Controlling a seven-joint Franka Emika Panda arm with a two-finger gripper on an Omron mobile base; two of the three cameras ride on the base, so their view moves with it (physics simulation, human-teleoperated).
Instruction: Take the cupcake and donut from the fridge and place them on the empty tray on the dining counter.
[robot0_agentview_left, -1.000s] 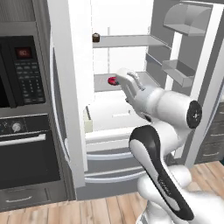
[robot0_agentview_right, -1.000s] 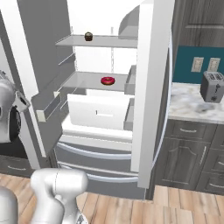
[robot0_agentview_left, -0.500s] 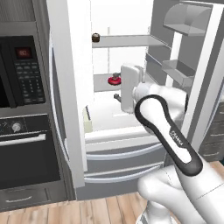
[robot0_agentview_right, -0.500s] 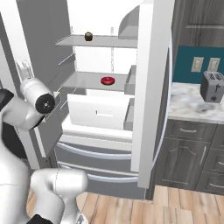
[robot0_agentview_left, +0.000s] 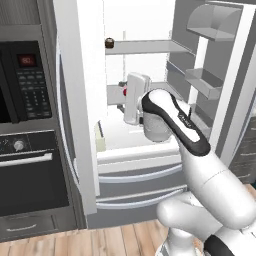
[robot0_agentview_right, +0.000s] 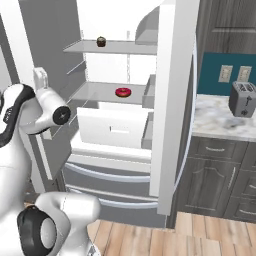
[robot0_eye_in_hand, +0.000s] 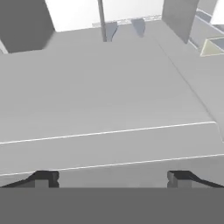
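Note:
The fridge (robot0_agentview_left: 75, 100) stands with both doors open, its white inside showing. A small dark cupcake (robot0_agentview_left: 108, 42) (robot0_agentview_right: 101, 41) sits at the front of the upper shelf. On the shelf below lies the red-glazed donut (robot0_agentview_right: 123, 92). In the left base view just a red sliver of the donut (robot0_agentview_left: 124, 92) shows, beside my white hand. My gripper (robot0_eye_in_hand: 111, 178) points at the inside of the open left door, at the lower shelf's height, left of the donut. Its dark fingertips (robot0_eye_in_hand: 43, 178) stand wide apart and open, with nothing between them, facing the door's grey inner side.
A black microwave (robot0_agentview_left: 30, 85) and wall oven (robot0_agentview_left: 30, 175) stand left of the fridge. Door bins (robot0_agentview_left: 205, 80) line the open right door (robot0_agentview_right: 175, 100). A white drawer (robot0_agentview_right: 112, 127) sits under the donut's shelf. A toaster (robot0_agentview_right: 243, 98) stands on a marble-topped cabinet counter (robot0_agentview_right: 220, 122).
The arm has swung over, with its elbow now high in front of the fridge. The hand has shifted slightly left in front of the lower shelf. The jaws stay open.

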